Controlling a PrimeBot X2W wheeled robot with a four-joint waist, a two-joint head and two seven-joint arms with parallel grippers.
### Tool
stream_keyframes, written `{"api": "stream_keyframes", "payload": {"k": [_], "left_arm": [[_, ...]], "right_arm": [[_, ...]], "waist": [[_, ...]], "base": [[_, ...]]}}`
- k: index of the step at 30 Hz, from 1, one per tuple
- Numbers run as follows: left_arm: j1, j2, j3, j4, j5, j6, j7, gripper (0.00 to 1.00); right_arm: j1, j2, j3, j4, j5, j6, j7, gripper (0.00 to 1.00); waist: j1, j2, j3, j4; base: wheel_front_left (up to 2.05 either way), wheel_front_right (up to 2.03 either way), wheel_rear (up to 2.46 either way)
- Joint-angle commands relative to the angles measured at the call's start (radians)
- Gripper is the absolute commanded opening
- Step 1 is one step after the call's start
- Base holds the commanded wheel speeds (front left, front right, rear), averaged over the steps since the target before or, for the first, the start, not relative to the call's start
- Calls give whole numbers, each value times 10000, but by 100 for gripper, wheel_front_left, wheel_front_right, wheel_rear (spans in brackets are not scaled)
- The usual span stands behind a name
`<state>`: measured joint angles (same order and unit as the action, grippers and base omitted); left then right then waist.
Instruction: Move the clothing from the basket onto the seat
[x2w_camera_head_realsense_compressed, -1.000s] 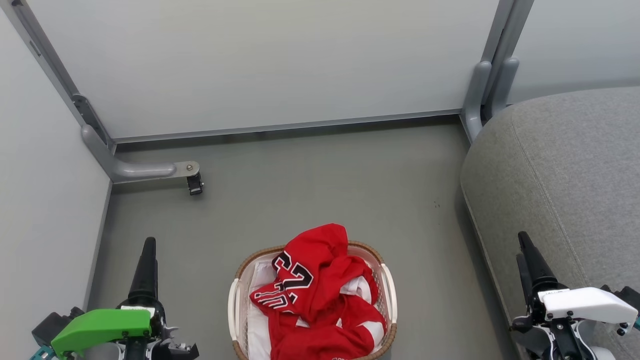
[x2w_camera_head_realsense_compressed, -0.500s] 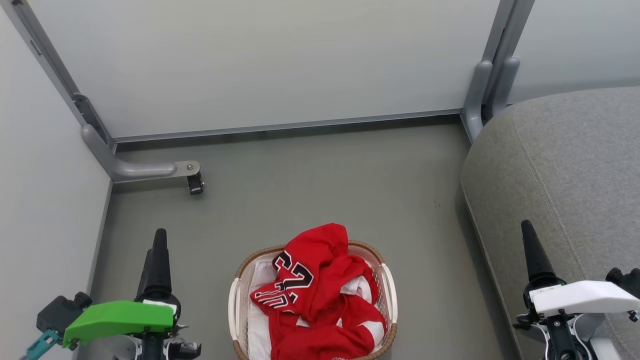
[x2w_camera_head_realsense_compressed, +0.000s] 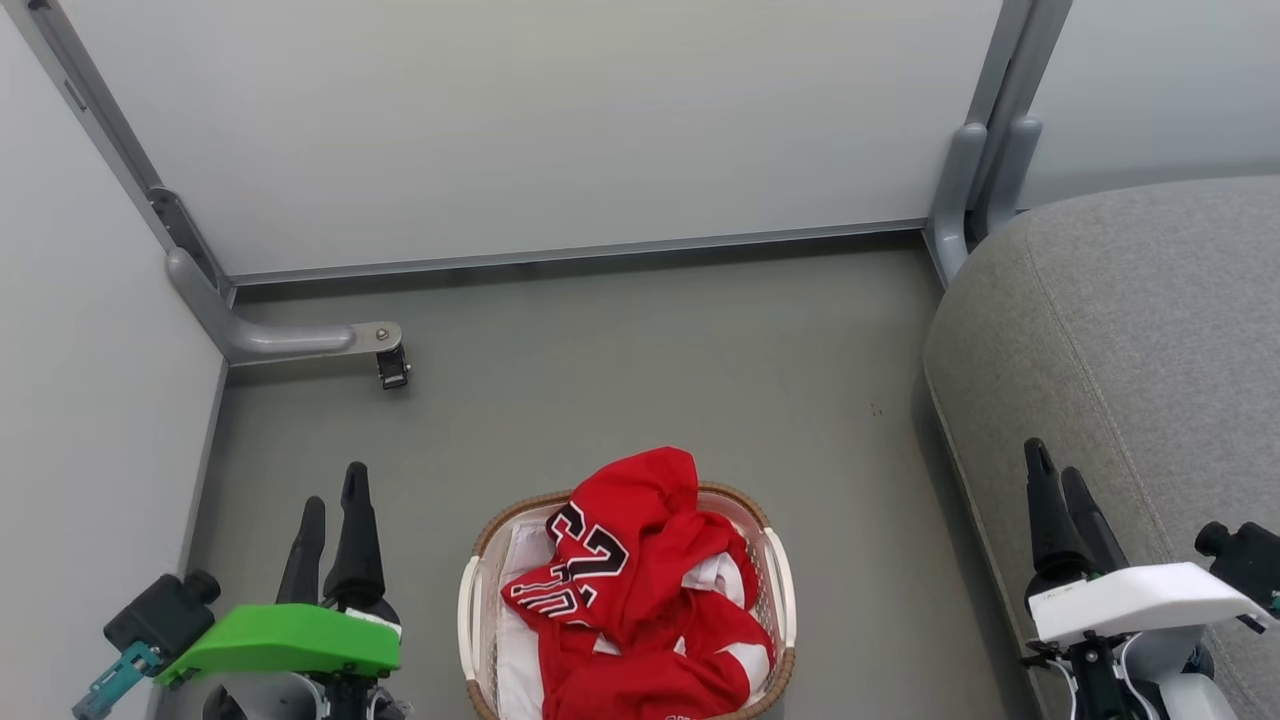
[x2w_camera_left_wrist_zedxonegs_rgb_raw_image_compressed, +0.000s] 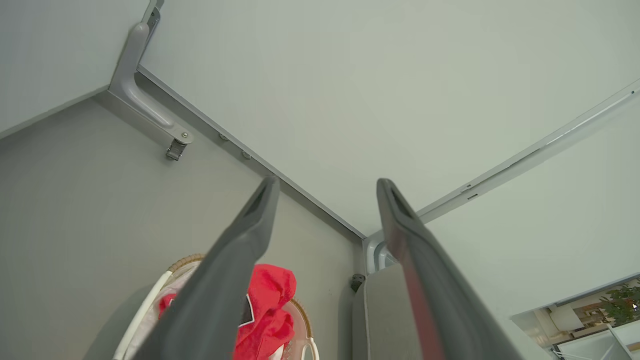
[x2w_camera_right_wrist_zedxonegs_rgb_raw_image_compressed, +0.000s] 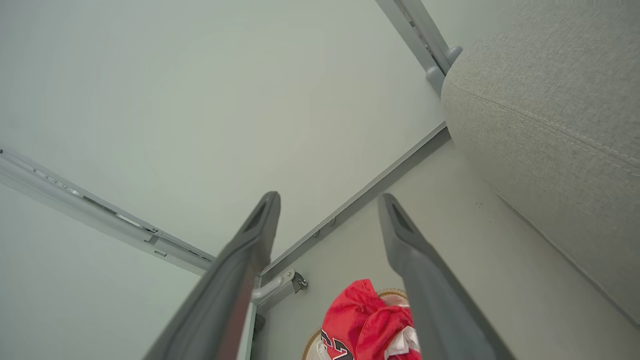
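While wide apart and empty, left gripper (x2w_camera_head_realsense_compressed: 334, 485) and right gripper (x2w_camera_head_realsense_compressed: 1050, 460) before grey floor (x2w_camera_head_realsense_compressed: 640, 350) and pale, perhaps frosted, partitions (x2w_camera_head_realsense_compressed: 560, 130).

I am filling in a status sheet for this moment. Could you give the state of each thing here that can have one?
Bright red sports clothing with white panels and black-and-white numerals: crumpled, heaped in the basket, not gripped.
Oval white perforated plastic basket with brown woven rim: upright on the floor, holding the clothing.
Large grey fabric seat: no clothing on it.
Left gripper: open, holding nothing.
Right gripper: open, holding nothing.
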<state>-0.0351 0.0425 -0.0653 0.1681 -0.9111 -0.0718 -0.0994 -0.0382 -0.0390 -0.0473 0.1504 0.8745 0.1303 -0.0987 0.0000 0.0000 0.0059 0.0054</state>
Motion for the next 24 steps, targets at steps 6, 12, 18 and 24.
{"api": "stream_keyframes", "payload": {"k": [6, 12, 18, 24], "left_arm": [[83, 67, -158, 46, 1046, 141, -246, 100], [157, 72, -229, 162, 2012, 192, -407, 100], [227, 78, -255, 209, 2780, 210, -571, 100], [302, 83, -300, 247, 3415, 218, -712, 100]], "right_arm": [[57, -77, 87, -208, -1201, 4, -249, 100], [125, -84, 194, -257, -2130, 3, -414, 100], [211, -92, 319, -307, -3028, 3, -574, 100], [235, -98, 388, -264, -3784, 4, -729, 100]], "waist": [[0, 0, -13, 16], [0, 0, -28, 26], [0, 0, -44, 46], [0, 0, -50, 65]], "base": [[0, 0, 0], [0, 0, 0], [0, 0, 0], [0, 0, 0]]}}
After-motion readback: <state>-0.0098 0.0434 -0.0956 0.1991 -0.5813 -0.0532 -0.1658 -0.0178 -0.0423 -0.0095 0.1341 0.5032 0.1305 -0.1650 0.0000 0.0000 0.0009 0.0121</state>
